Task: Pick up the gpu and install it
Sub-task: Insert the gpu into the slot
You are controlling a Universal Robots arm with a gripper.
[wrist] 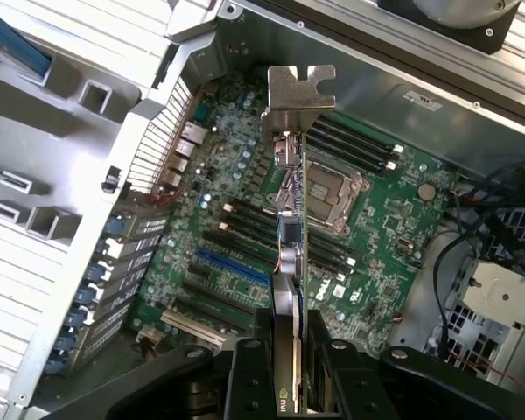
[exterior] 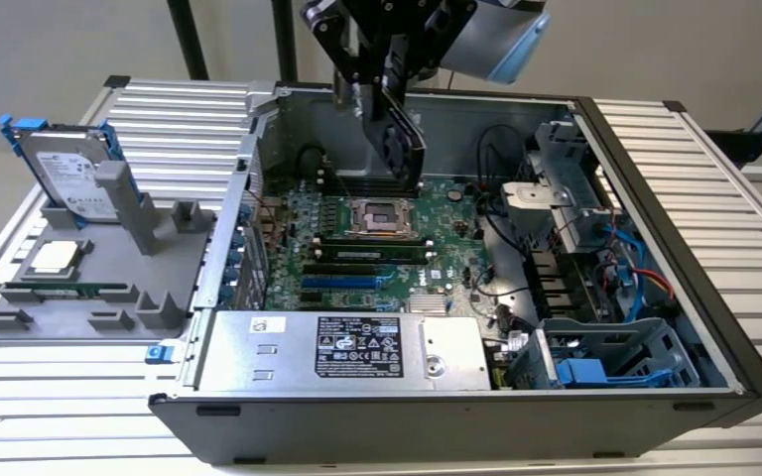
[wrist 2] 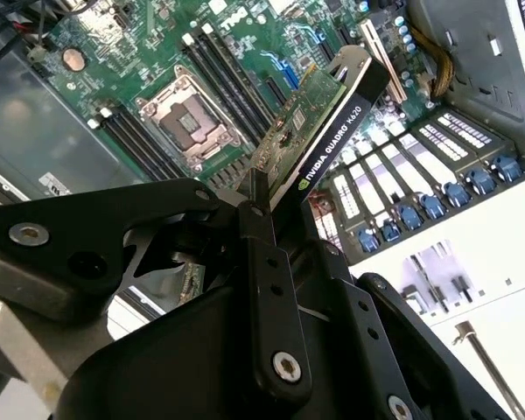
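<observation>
The gpu (exterior: 405,149) is clamped edgewise between the narrowed jaws of the gripper (exterior: 388,104). It is held above the motherboard (exterior: 354,248) inside the open case (exterior: 487,416), not yet seated. Such height is judged to clear the sockets beneath.

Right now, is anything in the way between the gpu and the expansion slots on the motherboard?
Nothing visible. The tool holds the gpu above the open case, and the expansion slots lie bare on the board. The cables sit off toward the exterior view's right.
</observation>
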